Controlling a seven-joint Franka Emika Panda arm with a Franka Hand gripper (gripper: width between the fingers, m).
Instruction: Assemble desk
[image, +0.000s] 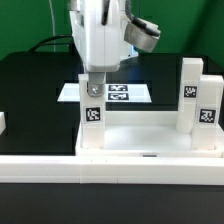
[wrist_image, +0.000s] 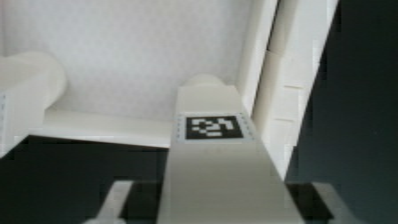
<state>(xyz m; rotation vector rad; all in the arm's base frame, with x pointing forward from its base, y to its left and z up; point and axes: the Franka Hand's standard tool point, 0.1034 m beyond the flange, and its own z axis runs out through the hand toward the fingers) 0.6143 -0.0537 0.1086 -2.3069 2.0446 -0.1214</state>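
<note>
The white desk top (image: 150, 135) lies with its raised rim up at the front of the black table. My gripper (image: 93, 88) is shut on a white square leg (image: 93, 108) with a tag, held upright at the top's corner on the exterior view's left. The leg sits in its socket. Two more tagged legs (image: 190, 90) (image: 208, 112) stand upright at the top's corners on the exterior view's right. In the wrist view the held leg (wrist_image: 222, 150) runs between my fingers (wrist_image: 128, 200), with the top's rim wall (wrist_image: 270, 70) beside it.
The marker board (image: 128, 93) lies flat behind the desk top. A long low white rail (image: 110, 170) runs along the table's front edge. A small white part (image: 3, 122) shows at the exterior view's left edge. A green backdrop stands behind.
</note>
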